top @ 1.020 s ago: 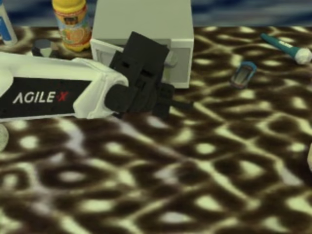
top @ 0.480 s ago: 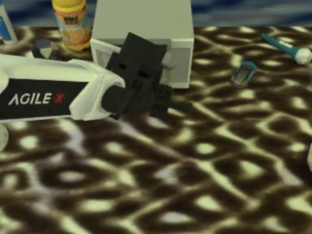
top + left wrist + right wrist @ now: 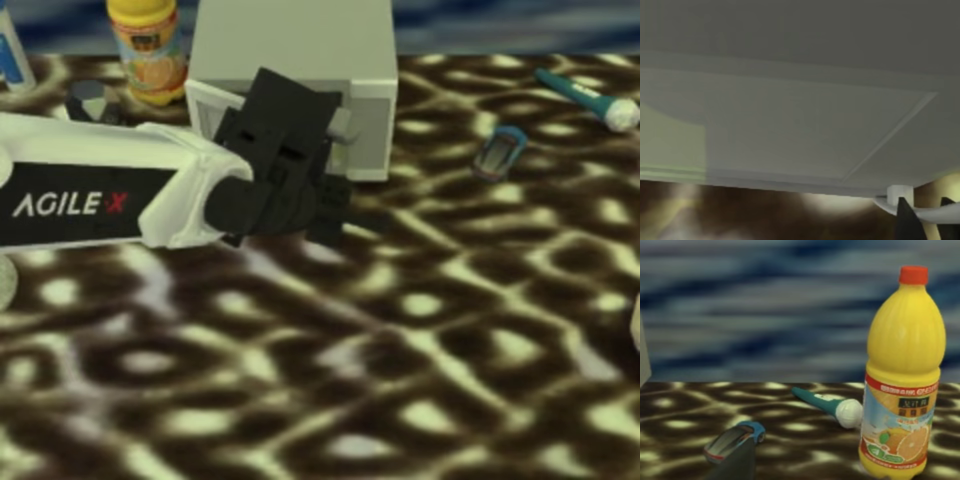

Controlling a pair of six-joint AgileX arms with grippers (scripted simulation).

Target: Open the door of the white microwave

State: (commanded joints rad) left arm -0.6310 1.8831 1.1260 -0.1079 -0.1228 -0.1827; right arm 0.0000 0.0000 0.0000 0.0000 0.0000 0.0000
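Observation:
The white microwave stands at the back middle of the table. Its door is swung a little outward at the left of its front. My left gripper reaches in from the left at the pale handle. In the left wrist view the door fills the frame, and a patch of greenish light shows on it. There the left gripper is shut on the handle, with a dark finger on each side of the bar. My right gripper is out of the top view.
An orange juice bottle stands left of the microwave, with a small grey object near it. To the right lie a blue toy car and a teal microphone. The right wrist view shows another juice bottle.
My left arm has drawn slightly to the left with the handle in its gripper, and the door has swung out a little. The right arm has not moved.

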